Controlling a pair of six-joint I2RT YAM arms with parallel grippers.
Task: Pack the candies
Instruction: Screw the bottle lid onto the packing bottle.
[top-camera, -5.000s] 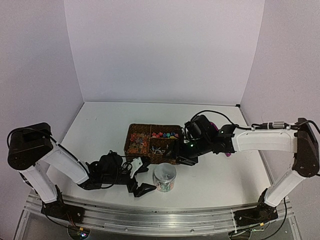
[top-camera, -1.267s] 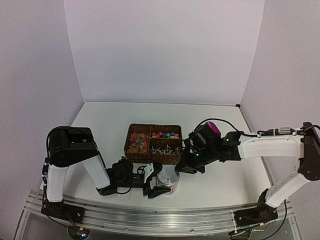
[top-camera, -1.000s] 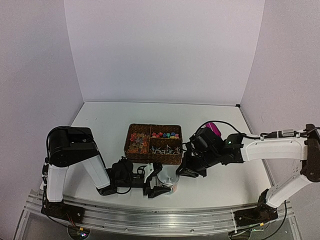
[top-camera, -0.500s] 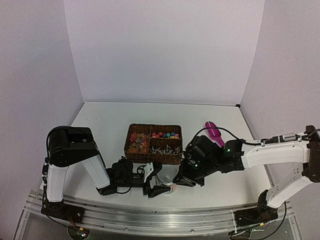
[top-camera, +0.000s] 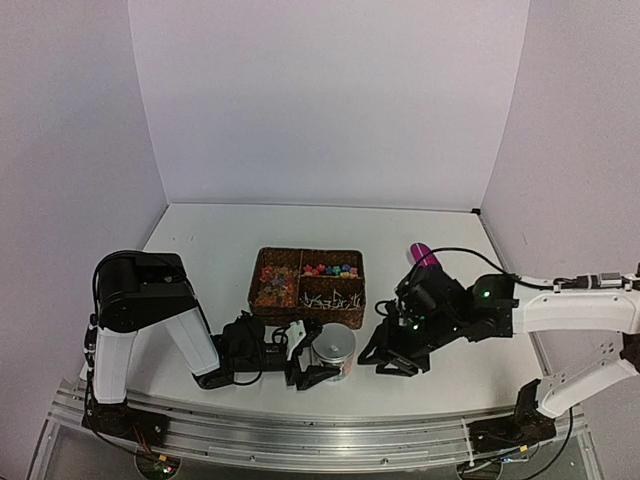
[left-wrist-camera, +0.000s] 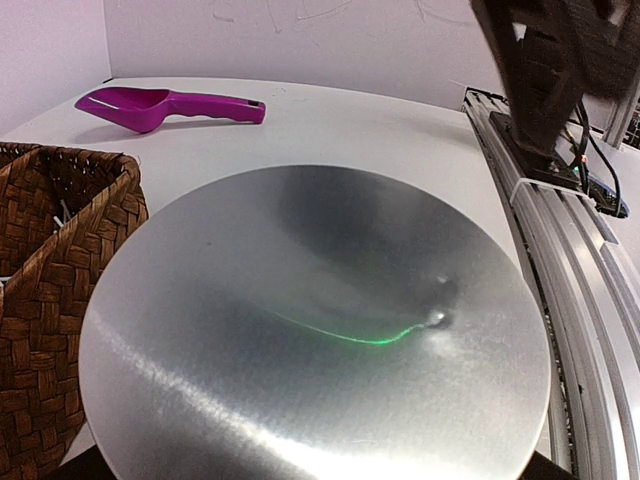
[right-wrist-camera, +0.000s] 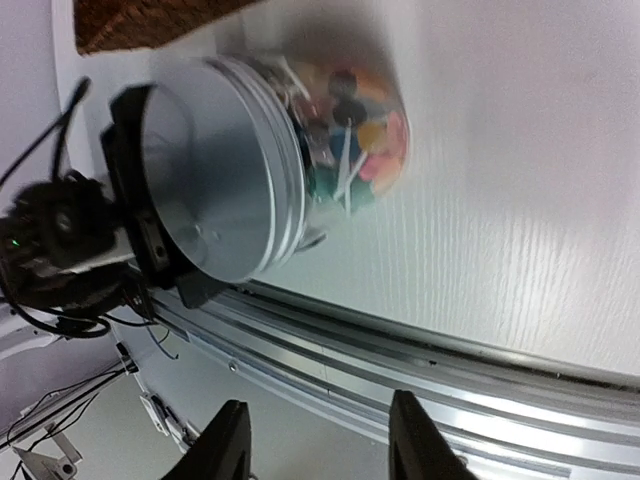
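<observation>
The candies (right-wrist-camera: 372, 135) lie inside the lidded jar (top-camera: 333, 352), clasped by the left tool (top-camera: 316, 359). The right tool (right-wrist-camera: 320, 445) hangs part-open, empty. Packing appears nearly done, though the basket (top-camera: 262, 285) holds more.

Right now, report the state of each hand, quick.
Left hand: closed around the lidded jar, holding it.
Right hand: open, holding nothing.

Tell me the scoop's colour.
The scoop is magenta; the left wrist view shows it best.
</observation>
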